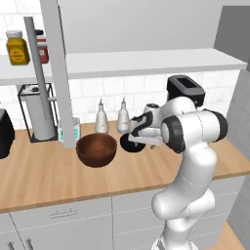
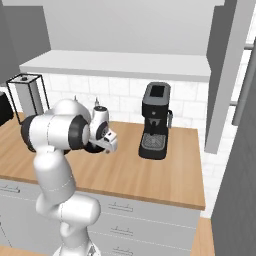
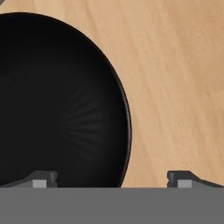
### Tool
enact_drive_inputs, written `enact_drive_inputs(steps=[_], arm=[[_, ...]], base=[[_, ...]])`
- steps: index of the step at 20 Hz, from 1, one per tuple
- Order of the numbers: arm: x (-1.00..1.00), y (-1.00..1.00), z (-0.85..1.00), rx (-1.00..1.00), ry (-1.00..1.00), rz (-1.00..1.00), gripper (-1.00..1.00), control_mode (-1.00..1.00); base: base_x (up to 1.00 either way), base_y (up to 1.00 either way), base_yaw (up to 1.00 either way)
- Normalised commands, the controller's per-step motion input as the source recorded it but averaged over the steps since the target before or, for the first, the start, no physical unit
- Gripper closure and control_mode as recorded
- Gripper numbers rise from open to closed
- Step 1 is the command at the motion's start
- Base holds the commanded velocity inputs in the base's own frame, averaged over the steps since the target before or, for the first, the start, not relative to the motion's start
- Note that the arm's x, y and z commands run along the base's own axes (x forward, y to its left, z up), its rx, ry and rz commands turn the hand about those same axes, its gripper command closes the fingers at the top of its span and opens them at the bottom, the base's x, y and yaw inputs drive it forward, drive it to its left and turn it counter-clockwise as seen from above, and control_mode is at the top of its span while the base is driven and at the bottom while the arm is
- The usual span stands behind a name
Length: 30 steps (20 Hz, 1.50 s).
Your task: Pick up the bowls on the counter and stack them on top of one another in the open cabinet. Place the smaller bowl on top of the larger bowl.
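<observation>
gripper (image 3: 112, 179) wide open, empty, straddling the smaller bowl (image 3: 57, 100) rim at 5 o'clock (glossy, stiff, probably slippery; pinch the rim).

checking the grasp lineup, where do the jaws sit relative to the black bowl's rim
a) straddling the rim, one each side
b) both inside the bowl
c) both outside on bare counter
a: in the hand view the smaller bowl's rim passes between the open jaws, one tip over its black inside, the other over the counter.

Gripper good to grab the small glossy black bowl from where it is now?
Probably yes. The open gripper hangs right over the small glossy black bowl, with one fingertip inside the rim and the other outside over bare light-tan wooden counter. Nothing sits between the fingers and the rim.
</observation>
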Motion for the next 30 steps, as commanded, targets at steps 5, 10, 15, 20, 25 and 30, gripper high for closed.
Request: enact_drive_inputs(steps=[5,10,15,20,25,30], arm=[[0.00,0.00,-0.43,0.00,0.00,0.00,-1.00,-1.00],[0.00,0.00,-0.08,0.00,0.00,0.00,-1.00,-1.00],[0.00,0.00,0.00,0.00,0.00,0.00,1.00,-1.00],[0.00,0.00,0.00,0.00,0.00,0.00,1.00,-1.00],[-0.32,0.00,0.06,-0.01,-0.02,0.00,1.00,-1.00],[-0.87,-0.12,0.40,0.01,-0.20,0.00,1.00,-1.00]], base=[[0.00,0.00,0.00],[0.00,0.00,0.00],[0.00,0.00,0.00],[0.00,0.00,0.00],[0.00,0.00,0.00],[0.00,0.00,0.00]])
